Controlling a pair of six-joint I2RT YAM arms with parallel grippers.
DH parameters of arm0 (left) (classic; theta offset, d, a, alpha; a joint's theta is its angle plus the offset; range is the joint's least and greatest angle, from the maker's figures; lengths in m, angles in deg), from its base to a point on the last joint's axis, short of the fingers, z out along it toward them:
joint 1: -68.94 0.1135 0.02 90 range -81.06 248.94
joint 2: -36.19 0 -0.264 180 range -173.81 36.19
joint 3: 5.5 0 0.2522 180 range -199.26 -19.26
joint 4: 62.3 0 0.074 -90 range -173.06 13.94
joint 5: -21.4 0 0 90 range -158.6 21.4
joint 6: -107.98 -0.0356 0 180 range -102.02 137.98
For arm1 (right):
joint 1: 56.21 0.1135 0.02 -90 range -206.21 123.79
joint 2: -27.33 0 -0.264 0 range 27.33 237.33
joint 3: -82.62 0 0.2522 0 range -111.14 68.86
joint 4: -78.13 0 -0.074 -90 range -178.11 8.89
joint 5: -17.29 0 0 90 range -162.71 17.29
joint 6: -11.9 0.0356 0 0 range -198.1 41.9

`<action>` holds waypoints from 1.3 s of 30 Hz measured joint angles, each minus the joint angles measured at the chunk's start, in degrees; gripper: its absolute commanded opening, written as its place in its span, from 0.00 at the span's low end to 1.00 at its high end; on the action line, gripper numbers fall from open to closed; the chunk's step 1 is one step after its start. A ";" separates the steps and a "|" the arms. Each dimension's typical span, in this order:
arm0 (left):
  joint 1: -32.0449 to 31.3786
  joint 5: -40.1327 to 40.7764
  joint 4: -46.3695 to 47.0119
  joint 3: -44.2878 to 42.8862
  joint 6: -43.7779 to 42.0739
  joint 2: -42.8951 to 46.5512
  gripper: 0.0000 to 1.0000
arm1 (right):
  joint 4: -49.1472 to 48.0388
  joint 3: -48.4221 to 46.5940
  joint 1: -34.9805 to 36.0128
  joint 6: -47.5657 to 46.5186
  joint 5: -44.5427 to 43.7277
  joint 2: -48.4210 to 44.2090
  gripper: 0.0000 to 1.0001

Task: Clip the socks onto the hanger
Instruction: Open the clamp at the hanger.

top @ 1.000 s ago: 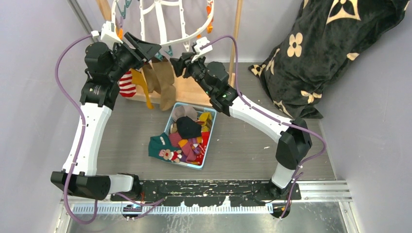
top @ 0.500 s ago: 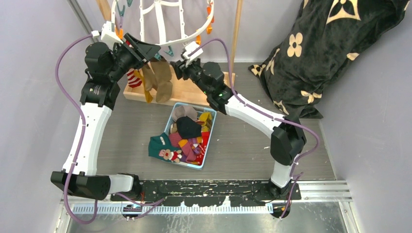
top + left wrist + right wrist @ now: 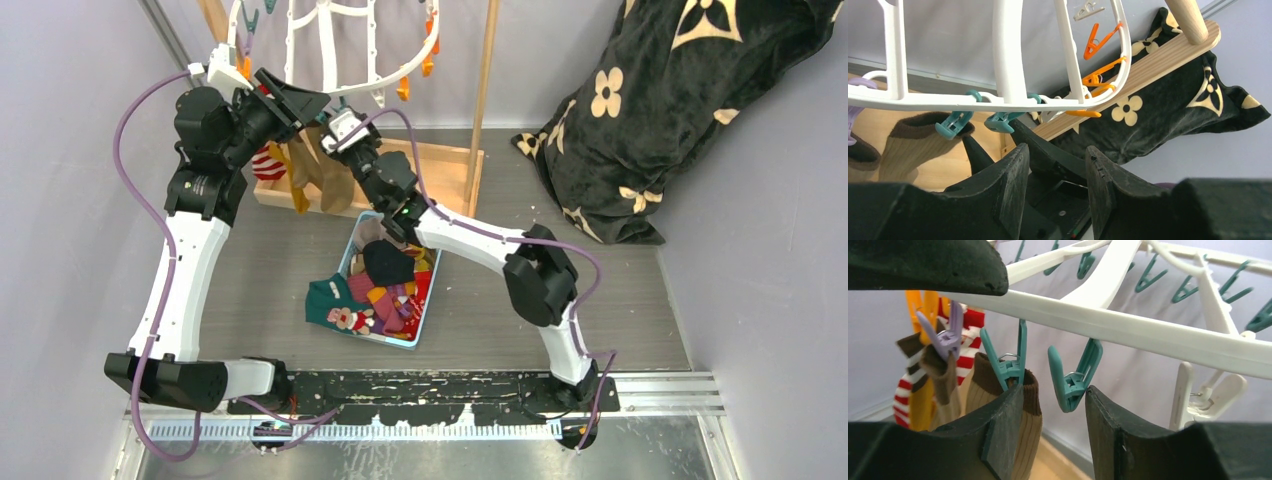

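The right gripper (image 3: 1054, 390) has swung left beneath the hanger (image 3: 327, 45) rim, next to the left gripper (image 3: 1057, 150); both stand spread and empty. Clipped socks (image 3: 1032, 412) hang from that rim, loose ones lie below it. Centre the free teal clip (image 3: 1074, 375) between the right fingers before squeezing.

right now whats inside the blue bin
A heap of socks: black, maroon, mustard, tan. A teal sock spills over the rim of the bin. The bin's floor is buried, and the right arm covers its far end.
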 measured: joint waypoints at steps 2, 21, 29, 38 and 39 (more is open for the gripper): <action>0.02 0.00 0.00 -0.02 -0.02 0.00 0.46 | -3.48 -2.03 0.68 -3.82 -2.43 2.91 0.49; 0.35 0.00 -0.04 -0.04 -0.02 0.00 0.46 | -24.52 -7.06 4.15 -19.54 -12.35 10.27 0.29; 0.39 0.00 -0.04 -0.04 -0.02 0.00 0.46 | -26.25 -4.85 4.63 -18.47 -12.57 9.99 0.01; 0.87 -0.39 -0.15 -0.04 -0.07 0.02 0.45 | -25.49 3.37 4.09 -7.39 -10.86 2.86 0.01; 0.92 -0.63 -0.24 -0.04 -0.15 0.04 0.46 | -24.79 4.31 4.13 -5.42 -10.38 1.49 0.01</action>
